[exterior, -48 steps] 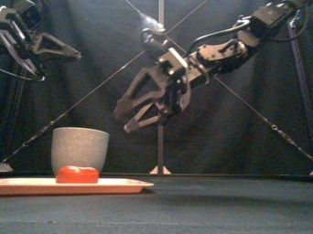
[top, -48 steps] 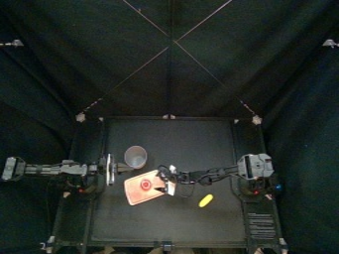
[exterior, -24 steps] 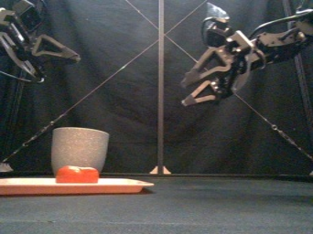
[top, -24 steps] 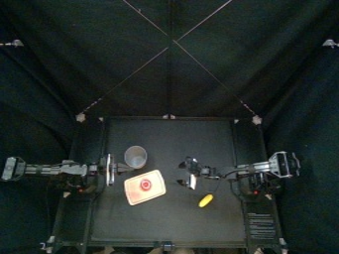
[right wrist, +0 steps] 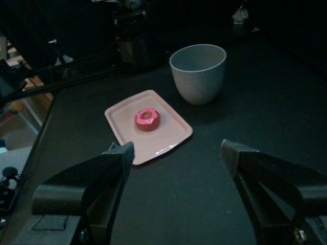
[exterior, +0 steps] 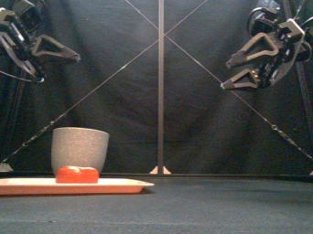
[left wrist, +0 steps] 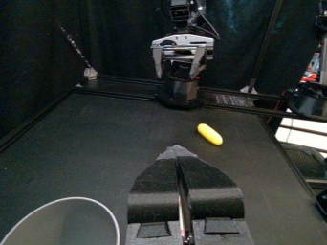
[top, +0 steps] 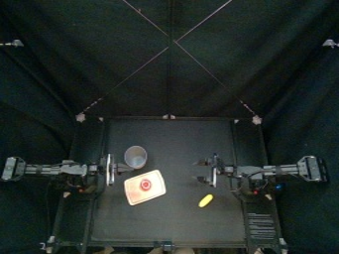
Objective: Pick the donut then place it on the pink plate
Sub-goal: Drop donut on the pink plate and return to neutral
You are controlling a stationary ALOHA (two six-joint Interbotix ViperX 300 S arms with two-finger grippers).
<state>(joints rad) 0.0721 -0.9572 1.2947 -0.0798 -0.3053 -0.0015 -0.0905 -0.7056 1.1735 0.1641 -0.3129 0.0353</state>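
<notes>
The red-pink donut [top: 145, 185] [exterior: 77, 174] [right wrist: 148, 118] lies on the flat pink plate [top: 158, 193] [exterior: 123, 185] [right wrist: 169, 144] at the table's front left. My right gripper [top: 208, 171] [exterior: 241, 80] [right wrist: 177, 148] hangs open and empty, high over the right half of the table and well away from the plate. My left gripper [top: 101, 171] [exterior: 49, 47] [left wrist: 179, 153] rests shut and empty at the left edge, raised above the table.
A tall grey speckled cup [top: 135, 154] [exterior: 80, 148] [right wrist: 198, 72] [left wrist: 64, 225] stands just behind the plate. A small yellow toy [top: 205, 200] [left wrist: 209, 134] lies on the table at the front right, below my right arm.
My right arm has pulled back from above the plate to the right side, gripper open. The donut stays on the plate. The left arm has not moved.
</notes>
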